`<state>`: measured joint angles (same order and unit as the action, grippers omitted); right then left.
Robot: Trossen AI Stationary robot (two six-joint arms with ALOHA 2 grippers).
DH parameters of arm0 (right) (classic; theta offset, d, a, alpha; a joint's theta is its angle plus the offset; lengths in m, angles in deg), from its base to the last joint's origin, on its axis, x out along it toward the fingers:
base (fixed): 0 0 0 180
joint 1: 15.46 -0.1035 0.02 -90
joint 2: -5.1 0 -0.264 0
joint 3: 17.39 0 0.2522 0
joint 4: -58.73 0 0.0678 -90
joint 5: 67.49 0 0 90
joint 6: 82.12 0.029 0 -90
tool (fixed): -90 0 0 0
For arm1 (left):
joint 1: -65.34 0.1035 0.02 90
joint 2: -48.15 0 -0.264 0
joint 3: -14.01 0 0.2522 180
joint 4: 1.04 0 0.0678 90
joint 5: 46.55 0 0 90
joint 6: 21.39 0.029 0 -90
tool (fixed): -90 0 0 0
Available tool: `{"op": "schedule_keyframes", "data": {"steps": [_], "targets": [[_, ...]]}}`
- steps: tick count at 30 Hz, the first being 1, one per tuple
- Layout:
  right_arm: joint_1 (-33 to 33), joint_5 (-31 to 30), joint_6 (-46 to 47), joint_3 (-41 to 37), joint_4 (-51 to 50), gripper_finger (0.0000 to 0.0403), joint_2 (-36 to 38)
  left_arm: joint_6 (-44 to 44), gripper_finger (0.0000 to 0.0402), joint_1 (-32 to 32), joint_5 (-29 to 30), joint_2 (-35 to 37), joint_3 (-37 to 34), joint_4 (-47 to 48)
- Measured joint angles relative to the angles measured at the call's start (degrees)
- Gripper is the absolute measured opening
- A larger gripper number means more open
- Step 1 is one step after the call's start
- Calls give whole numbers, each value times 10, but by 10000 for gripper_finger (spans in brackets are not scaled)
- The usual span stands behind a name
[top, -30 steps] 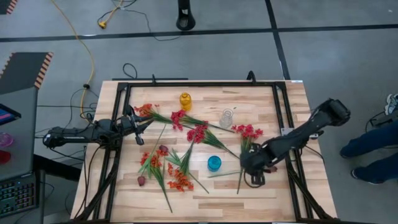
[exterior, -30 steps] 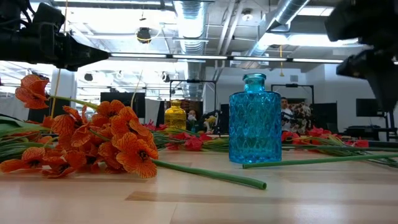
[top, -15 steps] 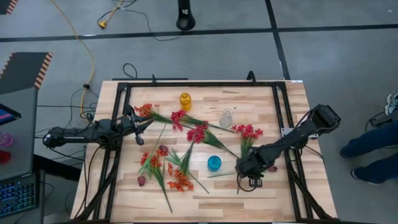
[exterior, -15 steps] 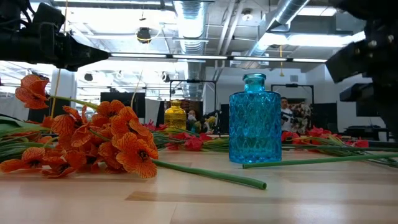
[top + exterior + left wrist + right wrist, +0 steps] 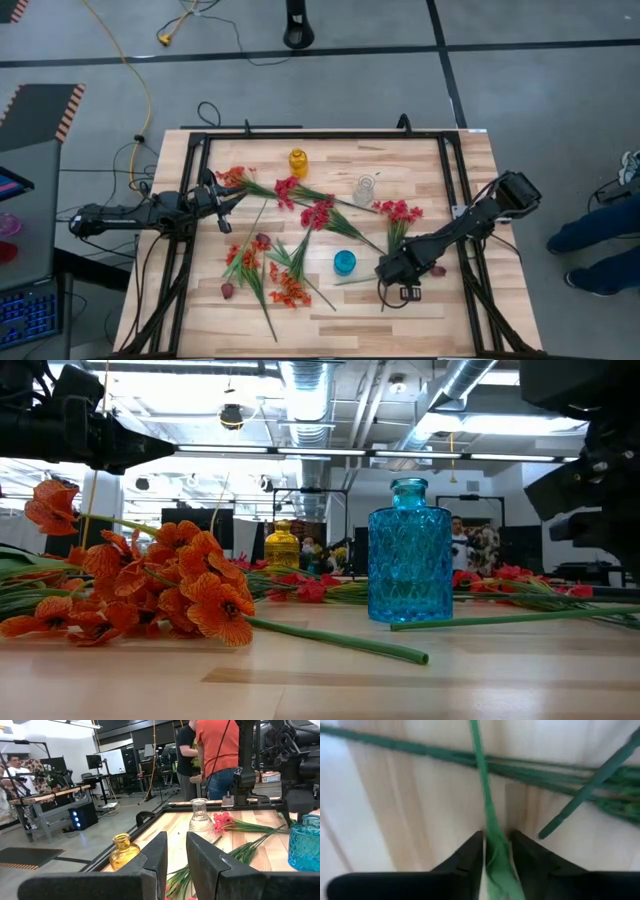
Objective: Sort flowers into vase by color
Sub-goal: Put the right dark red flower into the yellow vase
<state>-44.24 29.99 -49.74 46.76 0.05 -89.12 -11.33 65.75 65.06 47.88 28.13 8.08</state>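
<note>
Left arm: parked at the table's left edge, left gripper (image 5: 222, 199) beside the orange spray (image 5: 232, 177); fingers (image 5: 152, 862) stand a narrow gap apart with nothing between them. No change over the last second.
Flowers, left and centre: orange sprays (image 5: 190, 592) and crimson sprays (image 5: 316, 214) lie flat on the table (image 5: 330, 310), none in a vase. Unmoved.
Vases: yellow vase (image 5: 298, 162), clear vase (image 5: 365, 188) and blue vase (image 5: 344, 262) stand upright and hold no flowers.
Right arm: it has swung down and inward toward the blue vase; right gripper (image 5: 393, 273) now sits low over the green stem (image 5: 492, 837) of the single dark-red flower lying right of the blue vase.
Right fingers: a second ago wide, now drawn in on either side of that stem; they look pinched on it, though the stem still lies on the wood.
Meaning: the pick of this dark-red flower is under way; lift and placing are not yet done.
Risk: a neighbouring stem (image 5: 590, 785) crosses close by and may drag along.
</note>
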Motion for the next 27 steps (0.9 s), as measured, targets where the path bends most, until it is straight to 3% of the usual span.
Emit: {"op": "schedule_keyframes", "data": {"steps": [7,12,18,27], "targets": [[0,12,0,9,-59,31,4,0,59,0,-2,0,0,0],[4,18,-2,46,-159,31,4,-24,59,0,-2,0,0,0],[4,15,-73,108,-271,49,4,-33,59,0,-2,0,0,0],[4,-81,-136,204,-450,37,5,-33,59,0,-2,0,0,0]]}}
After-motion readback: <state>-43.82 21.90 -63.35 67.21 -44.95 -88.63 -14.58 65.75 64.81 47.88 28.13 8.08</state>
